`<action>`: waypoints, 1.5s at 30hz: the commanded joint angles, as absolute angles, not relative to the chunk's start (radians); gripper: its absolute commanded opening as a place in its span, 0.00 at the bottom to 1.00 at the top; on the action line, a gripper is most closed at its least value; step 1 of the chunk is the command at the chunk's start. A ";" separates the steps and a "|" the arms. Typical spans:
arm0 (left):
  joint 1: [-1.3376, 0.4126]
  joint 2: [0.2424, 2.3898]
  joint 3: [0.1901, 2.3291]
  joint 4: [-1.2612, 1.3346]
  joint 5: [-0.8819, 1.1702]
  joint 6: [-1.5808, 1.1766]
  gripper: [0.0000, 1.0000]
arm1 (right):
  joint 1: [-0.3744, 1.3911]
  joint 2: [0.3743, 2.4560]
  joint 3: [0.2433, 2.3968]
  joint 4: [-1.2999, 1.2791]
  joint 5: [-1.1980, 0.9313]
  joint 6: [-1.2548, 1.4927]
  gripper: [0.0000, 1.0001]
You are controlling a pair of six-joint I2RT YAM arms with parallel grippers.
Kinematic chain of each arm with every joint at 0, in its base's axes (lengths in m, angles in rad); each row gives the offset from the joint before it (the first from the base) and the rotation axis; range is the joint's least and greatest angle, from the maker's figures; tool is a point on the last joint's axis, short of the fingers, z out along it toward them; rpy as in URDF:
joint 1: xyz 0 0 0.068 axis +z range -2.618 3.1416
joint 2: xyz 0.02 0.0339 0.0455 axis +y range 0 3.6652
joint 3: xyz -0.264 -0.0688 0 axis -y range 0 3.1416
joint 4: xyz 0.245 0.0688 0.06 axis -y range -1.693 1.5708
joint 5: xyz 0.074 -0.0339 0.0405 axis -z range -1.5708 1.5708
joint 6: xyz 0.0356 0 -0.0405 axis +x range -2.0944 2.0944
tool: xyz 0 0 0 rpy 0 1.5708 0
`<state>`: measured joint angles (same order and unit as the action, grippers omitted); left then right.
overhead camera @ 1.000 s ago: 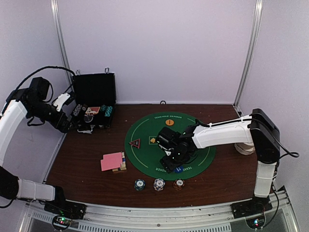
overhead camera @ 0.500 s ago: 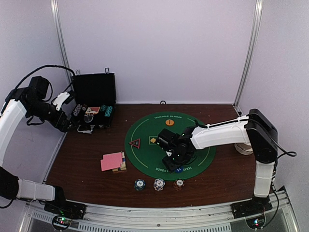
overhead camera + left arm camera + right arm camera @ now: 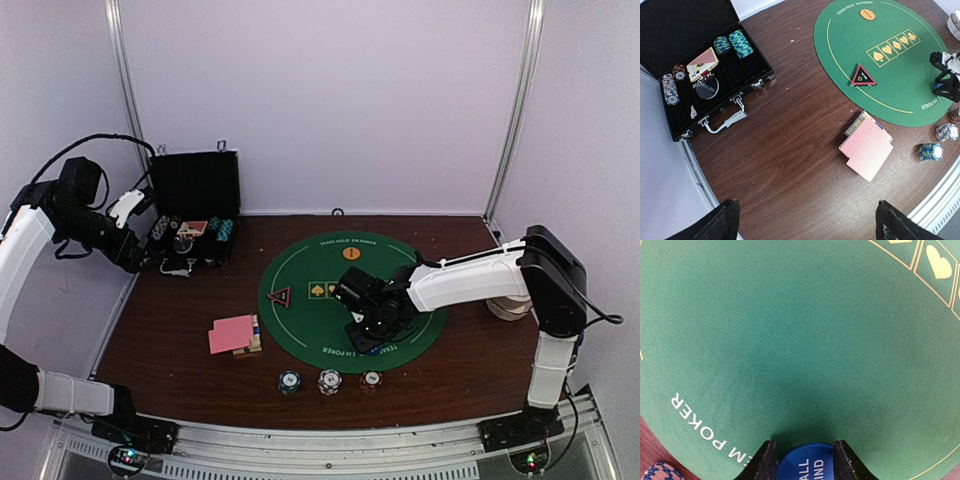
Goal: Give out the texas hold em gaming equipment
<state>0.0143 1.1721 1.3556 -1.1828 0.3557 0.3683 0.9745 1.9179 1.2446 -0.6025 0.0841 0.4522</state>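
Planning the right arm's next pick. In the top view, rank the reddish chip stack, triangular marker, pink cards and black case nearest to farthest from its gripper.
From the right gripper:
1. reddish chip stack, just nearer the bases
2. triangular marker, to its left
3. pink cards, further left
4. black case, far left corner

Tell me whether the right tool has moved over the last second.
Yes. The right tool, with the blue disc between its fingers, has shifted slightly right across the green mat, away from the red-black triangular marker.
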 commanded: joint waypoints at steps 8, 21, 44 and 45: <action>0.021 1.170 1.386 -1.178 0.366 0.362 0.98 | 0.927 1.838 1.127 -0.681 0.135 0.446 0.36; 0.020 1.169 1.390 -1.176 0.361 0.363 0.98 | 0.920 1.777 1.100 -0.725 0.161 0.425 0.37; 0.020 1.158 1.407 -1.191 0.360 0.370 0.97 | 1.096 1.552 1.146 -0.826 -0.113 0.444 0.93; 0.020 1.158 1.408 -1.190 0.361 0.369 0.98 | 1.103 1.567 1.143 -0.818 -0.120 0.445 0.93</action>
